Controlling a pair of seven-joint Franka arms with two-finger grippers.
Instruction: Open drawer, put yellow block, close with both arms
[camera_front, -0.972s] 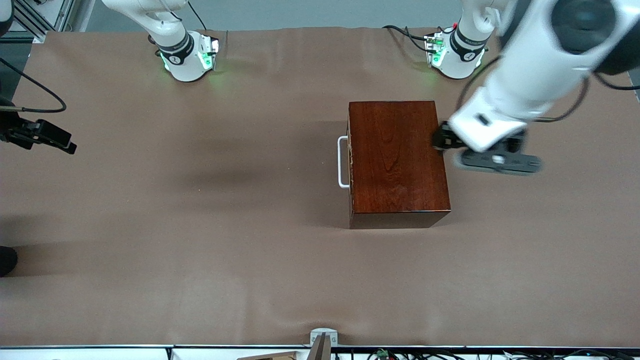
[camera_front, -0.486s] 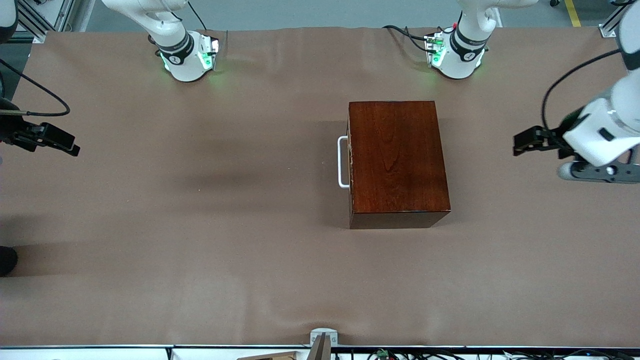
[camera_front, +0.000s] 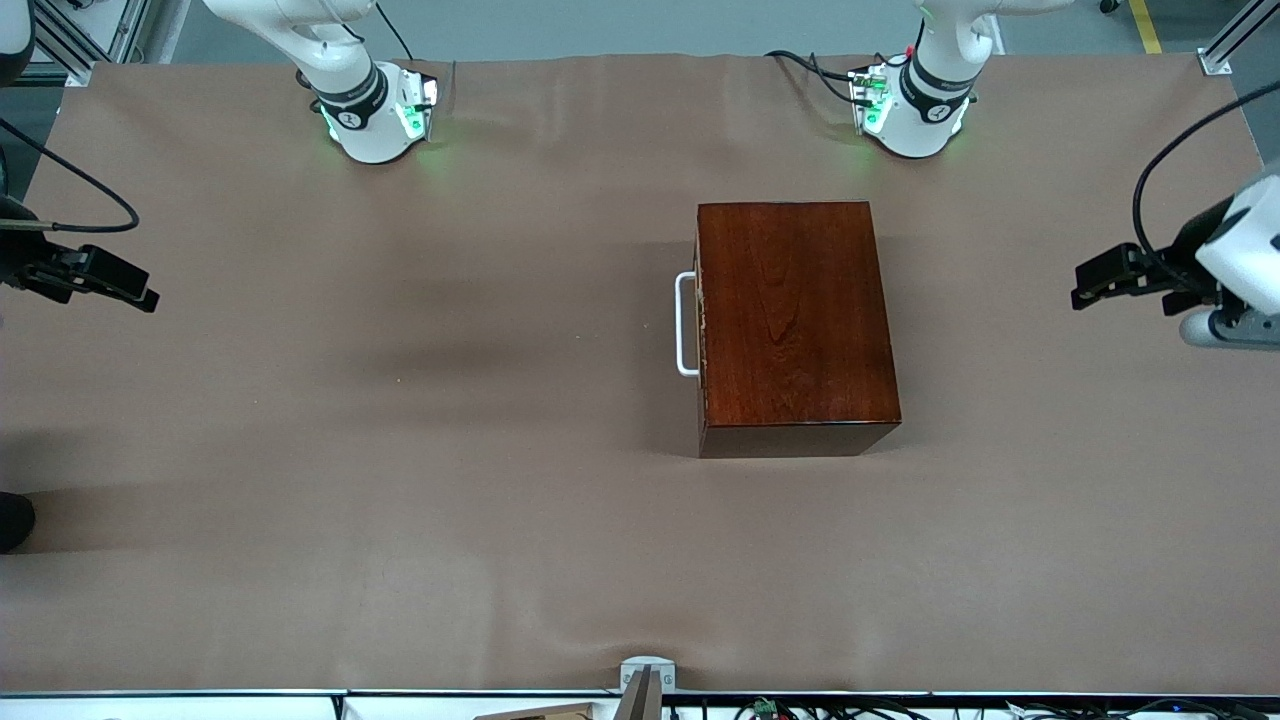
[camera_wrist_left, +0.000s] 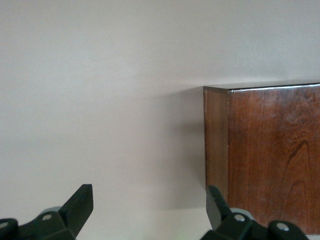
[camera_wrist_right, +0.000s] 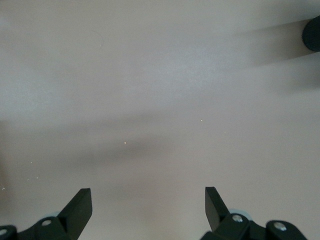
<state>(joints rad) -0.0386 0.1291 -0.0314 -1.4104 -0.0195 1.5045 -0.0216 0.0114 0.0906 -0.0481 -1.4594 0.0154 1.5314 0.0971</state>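
Reading this as the tail end of the job: the box (camera_front: 795, 325) sits mid-surface with the drawer pushed flush, only its white handle (camera_front: 684, 324) sticking out on the side facing the right arm's end. No block in any view; my guess is it's inside the shut drawer, but can't confirm.

Left end effector (camera_front: 1100, 280) is over bare surface (camera_front: 400, 450) toward the left arm's end, well apart from the box. Its wrist view shows the fingers (camera_wrist_left: 80, 202) spread wide, nothing between them, box corner off to one side. Right end effector (camera_front: 95, 280) hangs at the surface edge at the right arm's end, far from the box, fingers (camera_wrist_right: 80, 202) also wide apart and empty, plain cloth underneath.

Next move, as I judge it: nothing left on the box unless the drawer isn't fully seated. Front gap looks closed from above. If so, both arms just need to park. If the block actually isn't in there, the right arm would have to go back to the handle, which faces its end.

Surface is a brown cloth with light wrinkles, otherwise only the box and a black round object at one edge on it. Both bases glow green at the edge nearest the robots, cables trailing from them. Aluminium framing at the corners, a yellow floor stripe, and a small bracket at the edge nearest the front camera.
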